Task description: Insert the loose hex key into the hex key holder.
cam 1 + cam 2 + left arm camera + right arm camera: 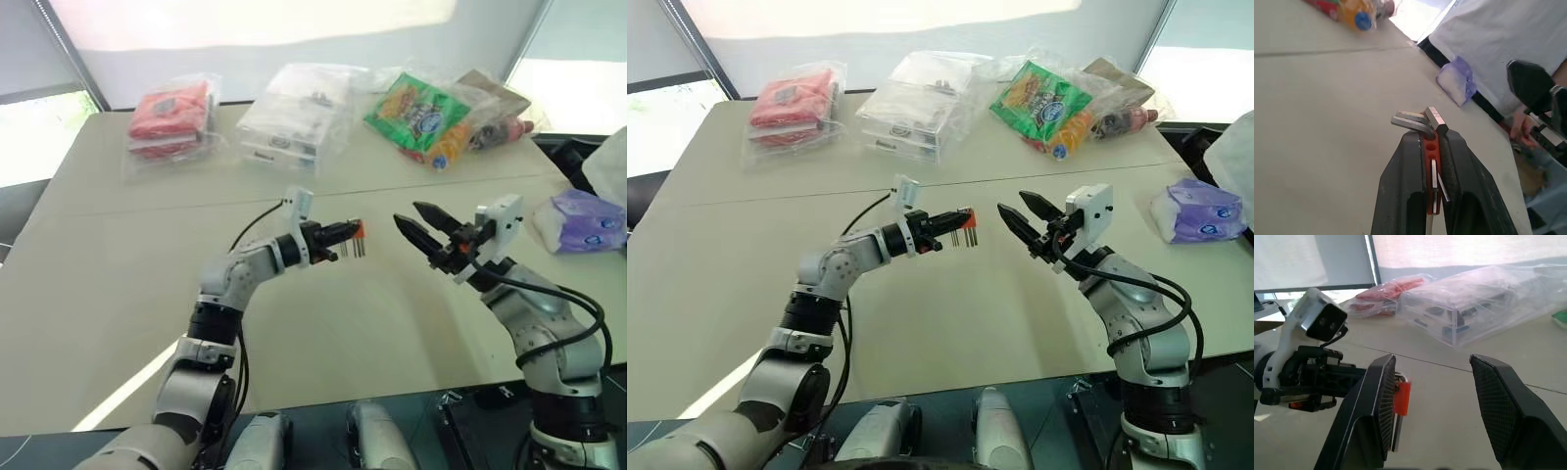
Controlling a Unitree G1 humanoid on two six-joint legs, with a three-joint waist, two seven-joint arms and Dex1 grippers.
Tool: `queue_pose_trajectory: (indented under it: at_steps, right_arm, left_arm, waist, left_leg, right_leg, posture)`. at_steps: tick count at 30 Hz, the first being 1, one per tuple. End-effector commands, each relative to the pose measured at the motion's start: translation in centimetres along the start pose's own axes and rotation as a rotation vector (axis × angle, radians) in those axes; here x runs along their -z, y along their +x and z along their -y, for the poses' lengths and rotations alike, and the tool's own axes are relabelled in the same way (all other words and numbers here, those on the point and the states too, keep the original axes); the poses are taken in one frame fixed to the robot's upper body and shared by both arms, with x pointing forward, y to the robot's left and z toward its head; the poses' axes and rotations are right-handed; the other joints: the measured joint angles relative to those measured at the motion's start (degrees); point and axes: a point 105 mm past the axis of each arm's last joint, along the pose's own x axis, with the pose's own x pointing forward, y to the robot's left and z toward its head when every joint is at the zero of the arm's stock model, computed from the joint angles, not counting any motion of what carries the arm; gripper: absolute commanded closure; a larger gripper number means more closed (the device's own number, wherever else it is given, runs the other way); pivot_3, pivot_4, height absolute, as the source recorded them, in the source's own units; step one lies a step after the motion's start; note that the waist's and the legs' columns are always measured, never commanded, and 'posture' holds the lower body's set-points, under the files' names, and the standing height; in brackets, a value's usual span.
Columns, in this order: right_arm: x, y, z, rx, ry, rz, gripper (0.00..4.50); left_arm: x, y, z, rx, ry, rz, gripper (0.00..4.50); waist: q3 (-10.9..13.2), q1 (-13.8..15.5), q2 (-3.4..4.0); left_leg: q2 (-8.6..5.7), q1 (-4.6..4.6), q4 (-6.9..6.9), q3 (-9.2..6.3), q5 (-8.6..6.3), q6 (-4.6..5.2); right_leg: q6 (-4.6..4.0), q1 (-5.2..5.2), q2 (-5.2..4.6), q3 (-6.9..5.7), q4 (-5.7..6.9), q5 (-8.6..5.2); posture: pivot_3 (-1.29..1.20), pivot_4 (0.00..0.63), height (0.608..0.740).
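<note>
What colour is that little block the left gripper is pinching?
Red-orange; the hex key holder shows best in the left wrist view, between the left gripper fingers.

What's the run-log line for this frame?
left gripper: shut on hex key holder, held above table | right gripper: open, empty, facing holder with gap | loose hex key: not identifiable

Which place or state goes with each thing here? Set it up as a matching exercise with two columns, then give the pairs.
Things:
1. left gripper
2. right gripper
3. hex key holder
4. purple packet

Places or states:
A. lies on the table near its right edge
B. red-orange, clamped between two black fingers
C. open, nothing between its fingers
D. shut on the red-orange block, above the table

Pairs: 1-D, 2-C, 3-B, 4-A
</note>
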Motion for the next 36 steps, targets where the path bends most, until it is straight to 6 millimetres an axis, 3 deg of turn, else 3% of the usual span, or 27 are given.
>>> queue_pose_trajectory:
  at_steps: [1,5,8,14,17,22,27,32,36]
  right_arm:
    - [-1.4,-0.1,-0.5,0.006,-0.043,0.05,2.03]
    - [-1.2,-0.2,-0.8,0.016,-0.041,0.046,2.03]
    - [-1.1,0.0,-0.9,0.018,-0.04,0.045,1.96]
    - [-0.8,0.3,-0.9,0.003,-0.045,0.033,1.96]
    - [-0.5,0.3,-0.8,-0.024,-0.064,-0.005,1.96]
    - [0.0,0.1,0.4,-0.08,-0.16,-0.129,1.96]
    - [1.5,-1.3,1.6,-0.231,-0.364,-0.385,1.96]
    - [2.6,-4.1,2.4,-0.419,-0.515,-0.628,1.96]
    - [1.7,-3.9,3.3,-0.414,-0.546,-0.613,1.96]
  left_arm:
    - [-0.4,0.1,-0.4,-0.023,-0.085,0.025,4.5]
    - [0.7,-0.4,-1.8,-0.082,-0.159,0.004,4.5]
    - [1.2,-0.9,-2.8,-0.13,-0.163,-0.015,3.24]
    - [0.9,-2.5,-3.9,-0.208,-0.074,-0.033,0.19]
    - [0.2,-3.5,-4.3,-0.249,0.104,-0.063,0.08]
    - [-1.9,-5.1,-3.3,-0.226,0.39,-0.086,0.08]
    - [-4.3,-7.6,-1.5,-0.175,0.629,-0.109,0.08]
    - [-5.3,-10.9,-0.3,-0.131,0.728,-0.16,0.08]
    - [-5.6,-13.5,0.6,-0.13,0.708,-0.152,0.08]
  waist:
    - [0.0,-0.09,0.0]
    - [0.0,-0.02,0.0]
    - [0.0,0.01,0.0]
    - [-0.02,0.01,-0.01]
    - [-0.03,-0.29,0.01]
    - [-0.03,-0.05,0.02]
    - [-0.02,0.37,0.0]
    - [-0.02,0.01,0.0]
    - [0.0,-0.27,-0.02]
  left_leg:
    - [0.0,0.0,-0.01,0.0,0.0,0.0]
    - [0.01,0.01,-0.02,0.0,0.02,-0.04]
    - [0.0,0.01,-0.01,0.0,0.11,-0.19]
    - [-0.01,0.06,0.0,0.0,0.12,-0.21]
    - [0.02,0.12,-0.03,0.0,0.11,-0.21]
    - [0.03,0.12,-0.05,0.03,0.12,-0.22]
    - [-0.02,0.03,-0.01,0.01,0.11,-0.2]
    - [0.01,0.05,-0.05,0.03,-0.02,0.03]
    - [0.08,0.06,-0.05,0.04,-0.04,0.07]
  right_leg:
    - [0.0,-0.01,0.0,0.0,0.0,0.0]
    - [0.0,-0.01,0.0,0.0,0.01,0.0]
    - [0.0,0.0,0.0,0.0,0.0,0.0]
    - [0.0,0.06,-0.01,0.01,0.0,0.0]
    - [0.0,0.09,0.02,0.02,0.0,0.0]
    - [0.0,0.07,0.03,0.03,0.0,0.0]
    - [0.0,0.08,-0.02,0.0,-0.08,0.0]
    - [0.0,0.11,-0.02,0.0,-0.15,0.0]
    - [0.0,0.1,-0.02,0.01,-0.15,-0.01]
  posture:
    - [0.0,0.15,0.74]
    - [0.0,0.15,0.74]
    - [0.0,0.15,0.74]
    - [0.0,0.15,0.74]
    - [0.0,0.15,0.74]
    - [0.0,0.15,0.74]
    - [0.0,0.15,0.74]
    - [0.0,0.15,0.74]
    - [0.0,0.15,0.74]
